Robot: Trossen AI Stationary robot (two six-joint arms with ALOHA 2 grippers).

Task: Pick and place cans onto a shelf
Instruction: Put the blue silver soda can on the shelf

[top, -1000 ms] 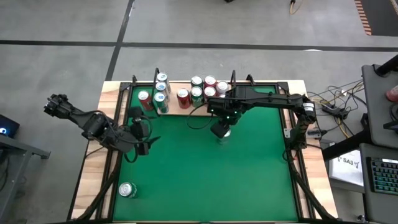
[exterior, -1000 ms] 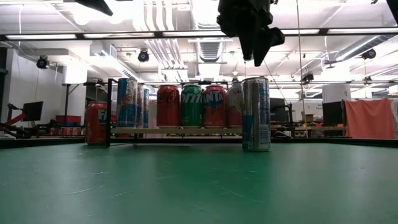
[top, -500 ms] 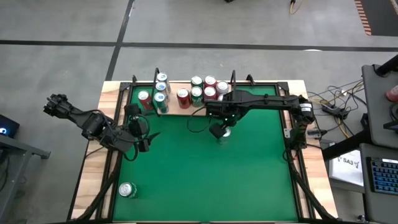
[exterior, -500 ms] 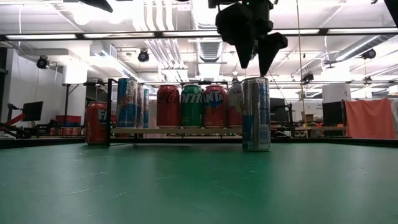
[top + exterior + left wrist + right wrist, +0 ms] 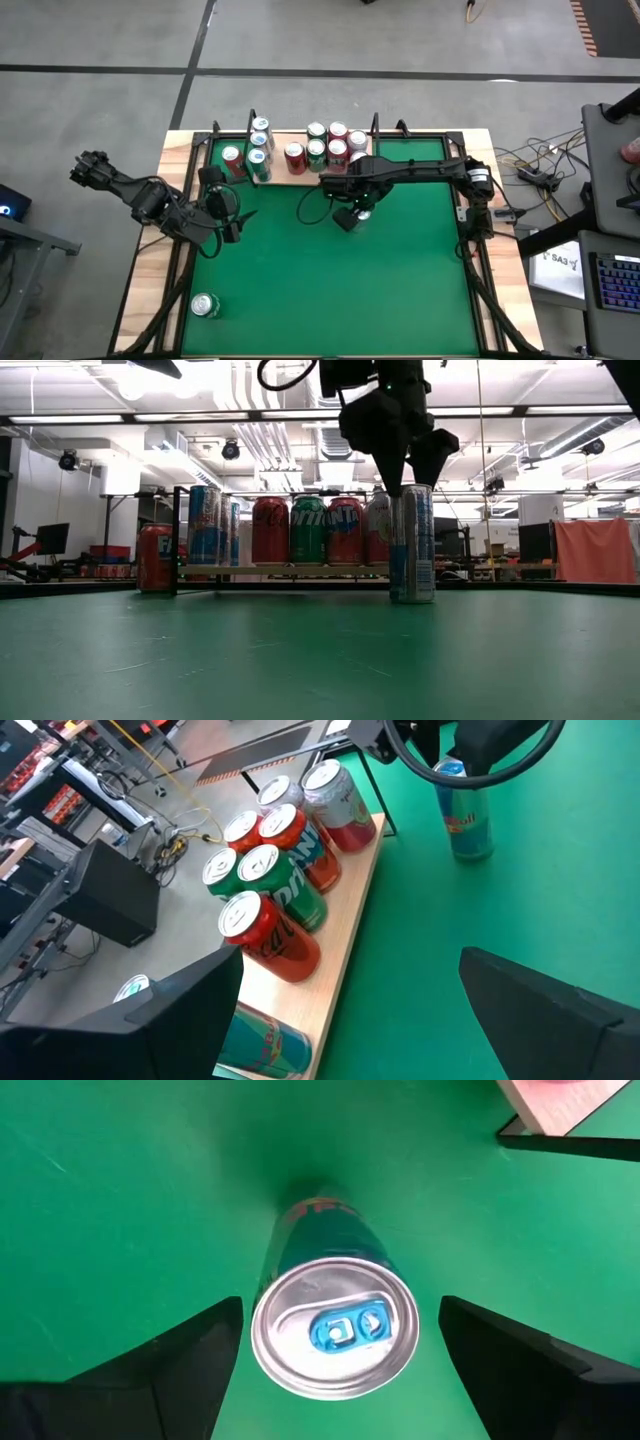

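Note:
A tall blue-and-silver can (image 5: pixel 335 1330) stands upright on the green table (image 5: pixel 400 290), in front of the shelf. My right gripper (image 5: pixel 411 482) hangs open right over it, pointing down. One finger stands on each side of the can's top (image 5: pixel 412 488), apart from it. The shelf (image 5: pixel 345 910) along the far edge carries several red, green and blue cans (image 5: pixel 316 148) standing on their bases. My left gripper (image 5: pixel 225 215) waits open above the table's left side.
Another can (image 5: pixel 205 305) stands at the table's near left corner. Thin black wire uprights (image 5: pixel 176 540) rise at the shelf's ends. A red can (image 5: pixel 155 558) stands beside the left upright. Open green surface stretches across the near and right parts of the table.
My right gripper has come down onto the standing can and shifted a little toward the table's near edge, and it has opened. Its fingertips were well above the can's top and now stand level with it, one on each side. The can has not moved.

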